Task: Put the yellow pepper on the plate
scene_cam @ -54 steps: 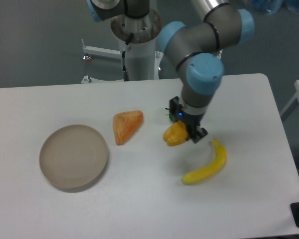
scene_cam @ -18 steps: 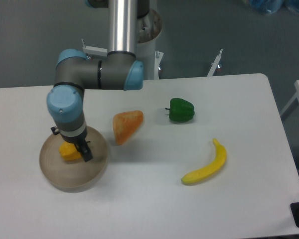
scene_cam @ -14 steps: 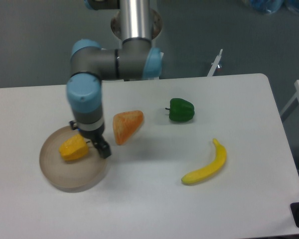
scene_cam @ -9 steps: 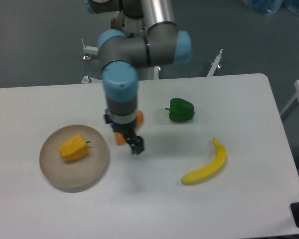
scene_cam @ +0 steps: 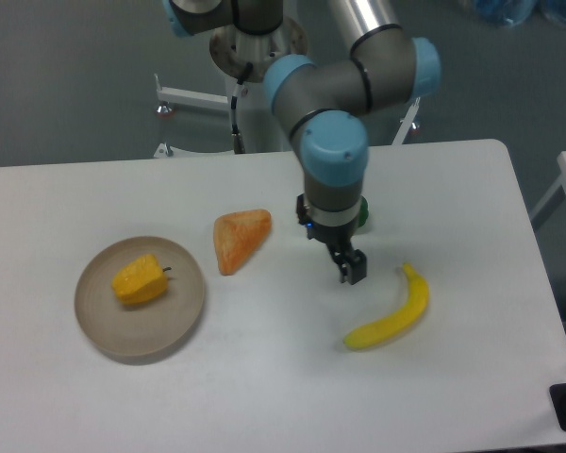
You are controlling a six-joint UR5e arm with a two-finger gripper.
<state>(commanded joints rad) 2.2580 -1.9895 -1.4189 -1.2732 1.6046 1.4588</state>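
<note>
The yellow pepper now lies on the plate at lower left, so placement looks done. The gripper has swung away to centre frame, holding nothing; its spread I cannot tell.

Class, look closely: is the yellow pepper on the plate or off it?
On it. The yellow pepper lies inside the rim of the plate, with nothing gripping it.

It looked like a robotics lab: a grey-and-blue jointed robot arm stood on a white pedestal behind a plain white desk, over grey flooring at upper left.
</note>
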